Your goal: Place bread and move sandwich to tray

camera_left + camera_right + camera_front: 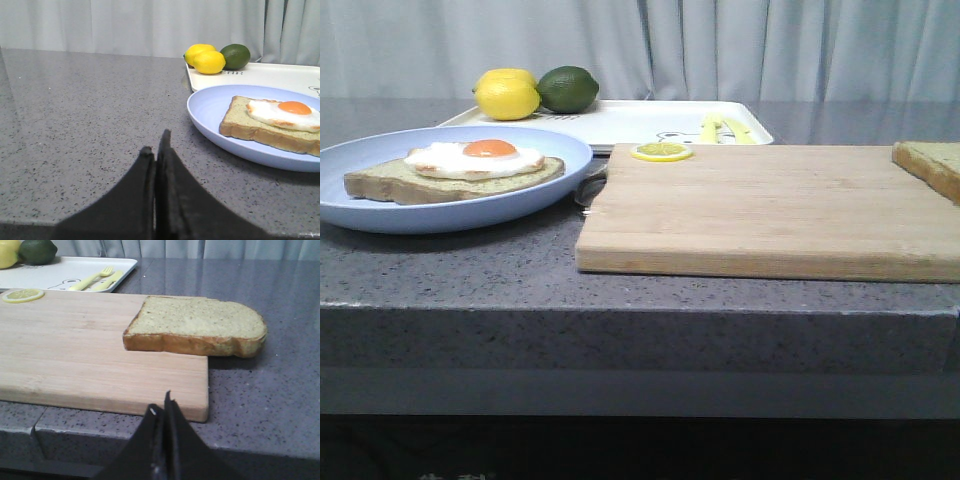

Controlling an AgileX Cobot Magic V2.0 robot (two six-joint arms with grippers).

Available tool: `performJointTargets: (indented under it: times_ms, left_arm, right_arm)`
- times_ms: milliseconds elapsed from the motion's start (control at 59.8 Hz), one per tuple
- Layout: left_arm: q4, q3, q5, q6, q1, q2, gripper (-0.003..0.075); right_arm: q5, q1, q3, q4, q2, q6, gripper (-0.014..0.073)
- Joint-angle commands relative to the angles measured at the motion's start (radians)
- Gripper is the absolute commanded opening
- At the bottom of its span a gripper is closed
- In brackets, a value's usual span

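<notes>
The bread was found lying flat at the right end of the cutting board, one rounded end overhanging the board's edge above the counter. It was a thick slice with a pale greenish-tan face and a darker crust. It was judged light and somewhat soft, liable to dent under a hard pinch; the overhanging end, taken across its thickness at the crust, was judged the best hold.

The sandwich, one slice topped with a fried egg, was seen resting on the light-blue plate at the left. The egg was judged loose and apt to slide if tilted, so the plate rim was judged the safer hold, kept level.

The tray was noted behind plate and board, carrying two lemons, a lime and yellow cutlery.

The left gripper was seen pressed together, empty, low over bare counter beside the plate. The right gripper was likewise pressed together, empty, short of the board's near corner.
</notes>
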Motion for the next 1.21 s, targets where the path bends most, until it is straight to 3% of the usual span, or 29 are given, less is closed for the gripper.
performJointTargets:
  times_ms: [0, 569, 787, 1088, 1188]
  left_arm:
    - [-0.004, 0.010, -0.085, -0.007, -0.005, -0.022, -0.0019]
    - [-0.004, 0.010, -0.085, -0.007, -0.005, -0.022, -0.0019]
    - [-0.004, 0.010, -0.086, -0.007, -0.005, -0.022, -0.0019]
    - [-0.004, 0.010, -0.138, -0.007, -0.005, -0.022, -0.0019]
    - [-0.047, -0.008, -0.214, -0.007, -0.005, -0.022, -0.0019]
  right_arm:
    - [-0.078, -0.007, -0.004, 0.002, -0.017, -0.004, -0.0052]
    - [-0.080, -0.007, -0.004, 0.002, -0.017, -0.004, -0.0052]
    - [-0.144, -0.007, -0.004, 0.002, -0.017, -0.004, -0.0052]
    - [-0.144, -0.007, -0.004, 0.002, -0.017, -0.004, -0.0052]
    - [-0.164, -0.007, -0.030, 0.012, -0.017, -0.004, -0.0052]
